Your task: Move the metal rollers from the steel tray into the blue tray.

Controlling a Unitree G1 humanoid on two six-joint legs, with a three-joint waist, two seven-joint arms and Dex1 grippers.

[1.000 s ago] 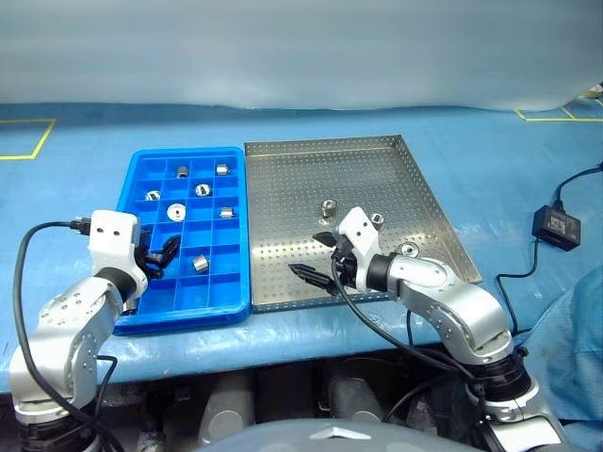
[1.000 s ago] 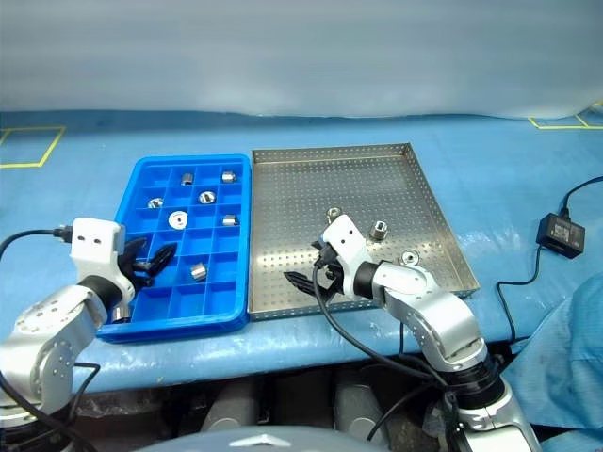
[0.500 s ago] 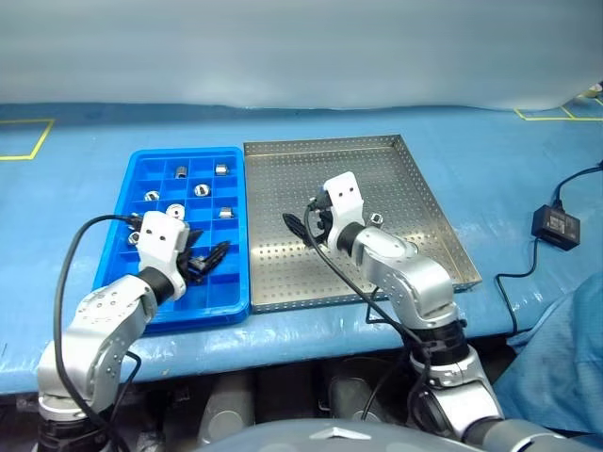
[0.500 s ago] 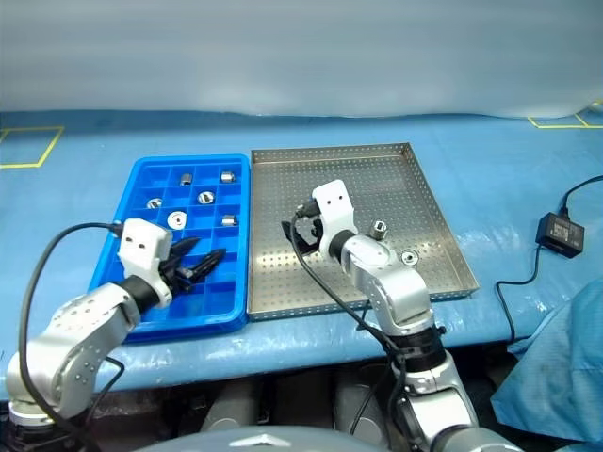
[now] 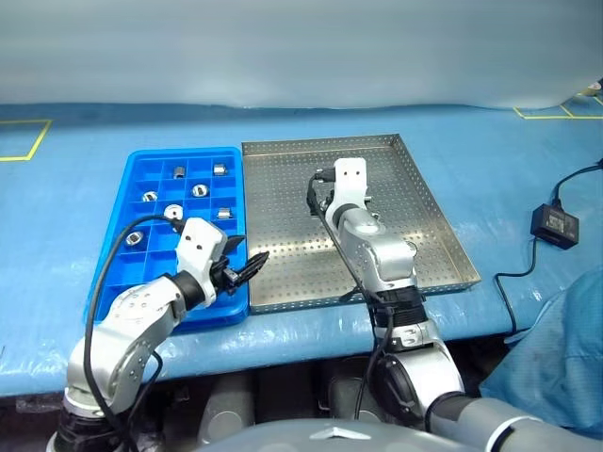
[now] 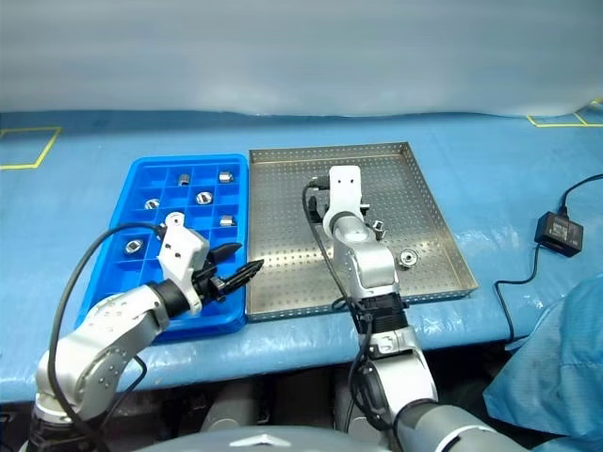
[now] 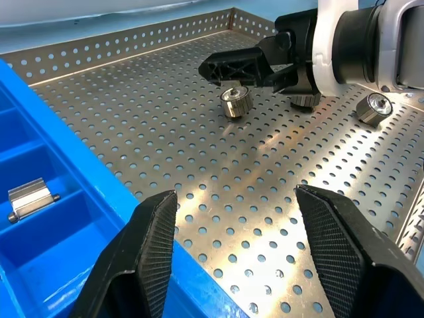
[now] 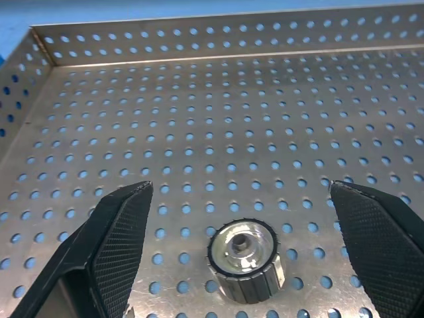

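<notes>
Right gripper [image 8: 232, 265], jaws wide, frames a metal roller [image 8: 246, 261] on the steel tray [image 8: 199, 119]; left gripper [image 7: 238, 258], jaws wide and empty, sits lower left.

The left gripper [image 7: 232, 252] is at the near left with its two black fingers spread apart and holding nothing, while the right gripper [image 8: 238, 258] reaches farther with jaws wide open.

My right arm covers the middle of the steel tray [image 5: 283, 179] from the head camera, so the roller [image 8: 246, 260] under the right end effector [image 8: 240, 238] is hidden there. The rollers in the blue tray [image 5: 113, 273] are short and round. A second roller [image 7: 303, 101] sits half behind the right end effector.
</notes>
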